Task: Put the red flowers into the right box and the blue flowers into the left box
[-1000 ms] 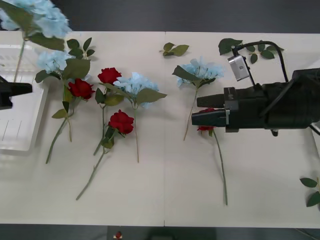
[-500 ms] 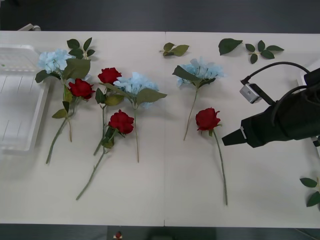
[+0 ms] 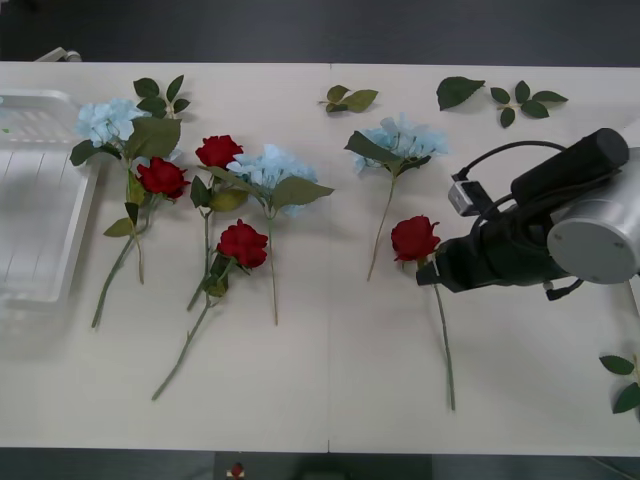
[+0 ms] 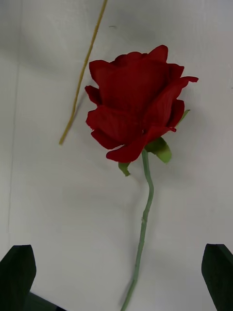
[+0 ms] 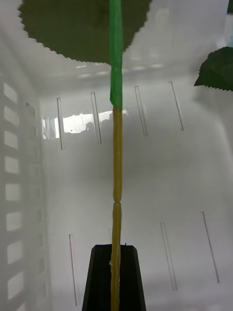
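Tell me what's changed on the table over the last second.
The right gripper pulled back off the lone red rose, then swung in again, open astride its stem. The left gripper carried a blue flower's stem out of the front view; it is shut on it over the left box. The other flowers stayed put.

On my front view I count four red roses: one [image 3: 218,150], a second [image 3: 161,177], a third [image 3: 243,243] and a fourth [image 3: 414,238]. I log three blue clusters on the table, at [image 3: 104,121], [image 3: 270,168] and [image 3: 405,139], plus one white tray [image 3: 40,290]. Loose leaf sprigs number four: [image 3: 349,98], [image 3: 459,91], [image 3: 523,100] and [image 3: 624,382]; one arm [image 3: 545,232] is counted there.
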Tool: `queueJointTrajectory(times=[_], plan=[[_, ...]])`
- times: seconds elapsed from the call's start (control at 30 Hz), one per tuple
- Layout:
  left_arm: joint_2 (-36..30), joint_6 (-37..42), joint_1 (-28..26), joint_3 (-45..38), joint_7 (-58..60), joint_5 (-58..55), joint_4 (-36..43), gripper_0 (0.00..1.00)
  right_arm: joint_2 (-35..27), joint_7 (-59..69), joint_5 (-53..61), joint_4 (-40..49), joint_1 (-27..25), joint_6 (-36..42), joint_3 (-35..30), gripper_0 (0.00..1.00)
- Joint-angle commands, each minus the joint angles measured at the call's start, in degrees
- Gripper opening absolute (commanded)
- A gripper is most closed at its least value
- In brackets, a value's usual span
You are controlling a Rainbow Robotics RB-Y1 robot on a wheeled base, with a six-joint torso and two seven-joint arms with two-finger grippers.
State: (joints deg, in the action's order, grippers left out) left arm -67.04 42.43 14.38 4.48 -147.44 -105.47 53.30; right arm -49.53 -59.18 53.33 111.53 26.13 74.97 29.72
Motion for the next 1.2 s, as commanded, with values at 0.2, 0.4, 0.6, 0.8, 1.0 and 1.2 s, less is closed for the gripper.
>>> queueJointTrajectory(times=[0.2,0.4,0.6,0.8,1.0,1.2], plan=[[3.0,-3.0,-0.1,-0.4,-3.3,4.2,0.5,0.0,5.1,2.1,-8.0,-9.3,4.1,-4.1,4.8,1.0],[3.0,-2.6,-0.2,-0.4,-3.4,4.3,0.5,0.81,7.6,1.9,-11.2,-16.2,6.0,-6.7,7.4,1.0],[1.7,3.6,-0.2,-0.9,-3.5,0.0,1.1,1.0,9.2,2.0,-11.8,-22.0,7.8,-10.9,9.7,1.0],[0.9,7.8,0.7,-2.4,-2.2,1.1,7.4,1.0,10.3,2.2,-11.8,-23.8,8.2,-12.3,9.7,0.01],[2.1,8.5,4.7,2.4,10.7,8.0,13.2,1.0,10.4,2.1,-11.5,-23.7,8.4,-12.5,9.7,0.0],[3.7,8.5,11.6,10.9,28.0,15.2,17.2,1.0,10.3,1.9,-11.2,-23.7,8.3,-12.9,9.7,0.0]])
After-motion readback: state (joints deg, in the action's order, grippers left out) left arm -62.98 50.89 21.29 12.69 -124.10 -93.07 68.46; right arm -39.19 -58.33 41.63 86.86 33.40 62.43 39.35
